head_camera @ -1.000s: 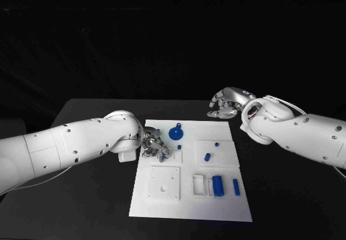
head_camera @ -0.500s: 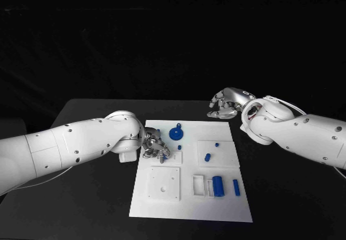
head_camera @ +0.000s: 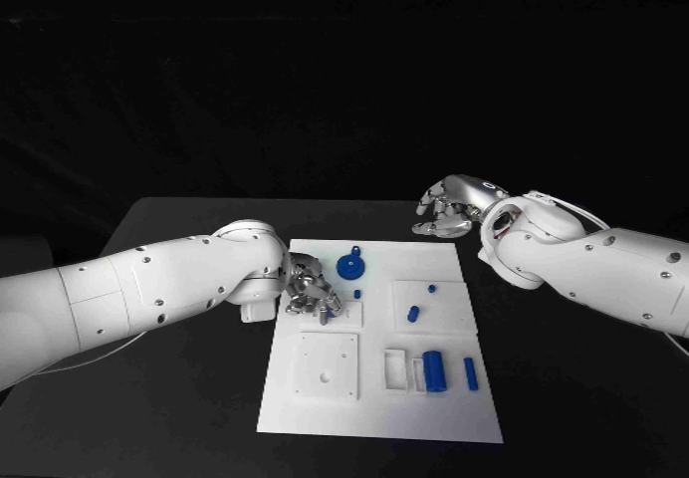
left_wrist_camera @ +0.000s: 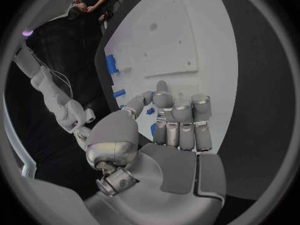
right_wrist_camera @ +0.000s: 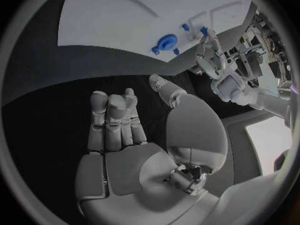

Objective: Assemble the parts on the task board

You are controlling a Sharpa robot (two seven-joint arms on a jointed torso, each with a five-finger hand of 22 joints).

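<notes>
**Left robot hand low over the board's left edge, right robot hand idle past its far corner**

Nearest the robot, the white task board (head_camera: pixel 376 398) lies on the black bench (head_camera: pixel 172 398). In its near half sit a raised square plate with a small hole (head_camera: pixel 328 364) and, to its right, a white open frame (head_camera: pixel 393 367). Just beside the frame stands a thick blue cylinder (head_camera: pixel 432 369), and a slimmer blue bar (head_camera: pixel 470 372) lies a little further right.

Further in, a short blue peg (head_camera: pixel 412 313) and a tiny blue stud (head_camera: pixel 429 289) rest on a raised square panel (head_camera: pixel 448 317) toward the board's right side. At the left edge, the left robot hand (head_camera: pixel 311 291) hangs over the board with its fingers curled downward; whether it grasps a part cannot be told. A small blue piece (left_wrist_camera: pixel 150 111) shows just past its fingertips in the left wrist view. Beyond it lies a blue gear with a tab (head_camera: pixel 351 265).

Farthest off, the right robot hand (head_camera: pixel 454 207) hovers above the bench past the board's far right corner, fingers loosely curled, grasping nothing.
</notes>
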